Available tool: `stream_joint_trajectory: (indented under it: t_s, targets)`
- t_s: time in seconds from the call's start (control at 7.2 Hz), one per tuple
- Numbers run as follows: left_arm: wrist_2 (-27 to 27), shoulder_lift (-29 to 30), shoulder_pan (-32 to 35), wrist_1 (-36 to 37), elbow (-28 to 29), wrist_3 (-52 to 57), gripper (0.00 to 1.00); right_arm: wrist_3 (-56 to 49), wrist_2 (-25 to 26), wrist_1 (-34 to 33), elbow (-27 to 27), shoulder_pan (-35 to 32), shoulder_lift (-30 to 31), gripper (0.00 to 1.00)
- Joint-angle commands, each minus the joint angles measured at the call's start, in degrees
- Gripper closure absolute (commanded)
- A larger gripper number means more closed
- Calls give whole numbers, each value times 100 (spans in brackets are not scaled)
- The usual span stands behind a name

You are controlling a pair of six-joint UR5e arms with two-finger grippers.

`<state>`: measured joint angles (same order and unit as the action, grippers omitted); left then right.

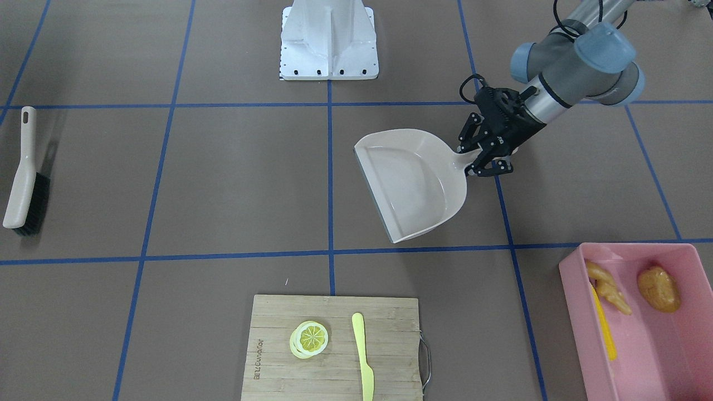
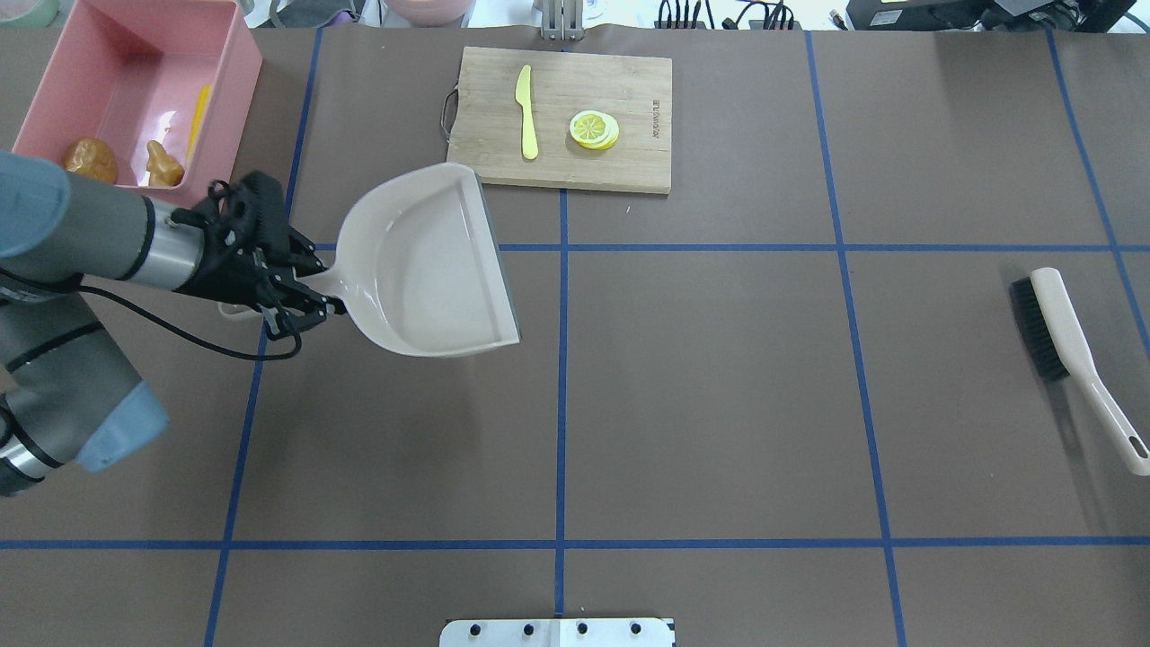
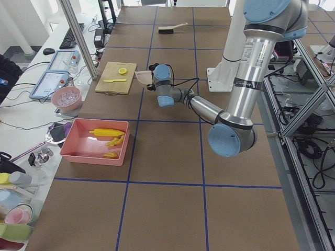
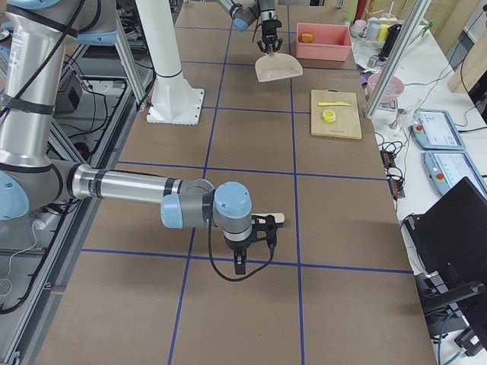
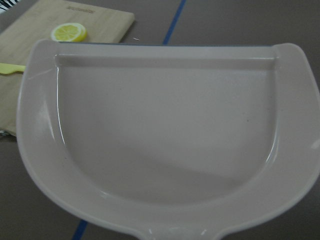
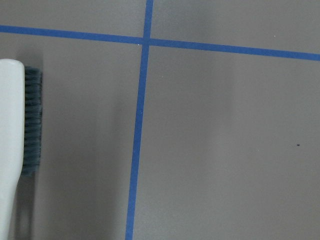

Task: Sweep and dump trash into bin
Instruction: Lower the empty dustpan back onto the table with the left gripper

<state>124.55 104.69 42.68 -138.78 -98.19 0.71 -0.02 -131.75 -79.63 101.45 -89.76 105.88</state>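
**Trash binned; remaining risk in setting the dustpan down**

Already inside the bin [image 1: 640, 250]: all three pieces of trash. Corn cob [image 1: 604, 323] along one long wall, ginger root [image 1: 608, 288] right beside it, potato [image 1: 659, 288] a little apart toward the opposite wall. Nothing else to sweep seen outside the bin, so dumping judged done.

Near the bin, on its robot-facing side: dustpan [image 1: 415, 184], empty and apparently held off the table [image 1: 223, 184]. Clamped on its handle: left gripper [image 1: 483, 157], jaws pressed against either side, wrist close to the bin's near corner.

Likely slips from here:
- Clipping or shoving the bin, if swung back with the wrist that close to the corner.
- Dropping the dustpan with a clatter and a skid, if released before touchdown.
- Catching the cutting board [image 1: 390, 323], which sits farther from the bin than the dustpan does, given the pan's lip looking level with the board's corner from overhead.
- Disturbing the lemon slice [image 1: 309, 338] and knife [image 1: 362, 351] on that board. Not trash, so wrong to carry toward the bin.

Farthest from the bin, at the table's opposite end: brush [image 1: 25, 178], lying flat. Just beside it: right gripper [image 4: 262, 226], jaws wide apart. Could knock the brush askew if lowered carelessly.
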Motion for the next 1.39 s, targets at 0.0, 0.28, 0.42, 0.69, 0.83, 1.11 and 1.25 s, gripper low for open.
stream_joint_trajectory:
  t_s: [0.0,0.28,0.42,0.69,0.83,1.11,1.25]
  targets:
    - [52,252,-410,900,124,1195,100,-7,-9,0,7,3,3,0]
    - [26,542,-401,1868,107,2350,100,11,-35,0,24,3,-6,0]
    - [-1,587,-392,1985,107,2433,100,20,-253,0,41,3,-15,0]
    - [-1,622,-392,2134,90,2373,100,20,-360,0,24,3,-15,0]
    - [-1,684,-384,2257,72,2286,100,11,-360,0,15,3,-15,0]
    - [8,719,-392,2285,63,1803,100,11,-360,0,-20,3,3,0]
    - [-1,728,-401,2285,63,1801,100,11,-369,0,-2,-6,-6,0]
